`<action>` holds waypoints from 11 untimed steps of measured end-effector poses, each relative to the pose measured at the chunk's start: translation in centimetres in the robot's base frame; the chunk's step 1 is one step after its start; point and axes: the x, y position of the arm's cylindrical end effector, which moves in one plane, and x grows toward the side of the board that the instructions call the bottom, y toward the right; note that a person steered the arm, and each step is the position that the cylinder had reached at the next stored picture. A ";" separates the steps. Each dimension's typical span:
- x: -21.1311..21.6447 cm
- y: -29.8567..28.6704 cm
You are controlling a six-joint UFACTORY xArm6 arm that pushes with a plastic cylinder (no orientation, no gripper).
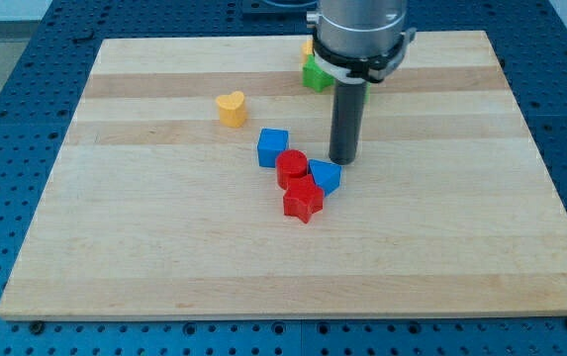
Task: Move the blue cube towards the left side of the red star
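The blue cube (pixel 272 147) sits near the board's middle, touching the upper left of a red cylinder (pixel 292 168). The red star (pixel 303 201) lies just below that cylinder. A second blue block (pixel 326 176), wedge-like, sits at the star's upper right, touching the cylinder. My tip (pixel 342 160) stands just above that second blue block, to the right of the blue cube, with the red cylinder between them.
A yellow heart (pixel 231 108) lies up and left of the blue cube. A green block (pixel 315 74) and a yellow block (pixel 307 47) sit near the view's top, partly hidden behind the arm. The wooden board (pixel 115 247) lies on a blue perforated table.
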 end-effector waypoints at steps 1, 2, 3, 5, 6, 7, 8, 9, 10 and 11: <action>-1.1 -2.2; -3.0 -2.7; -4.8 -3.9; -4.6 -8.8; -2.6 -8.8; -1.7 -8.8; -0.1 -8.8; 2.0 -8.8; 3.5 -8.8; 5.4 -8.8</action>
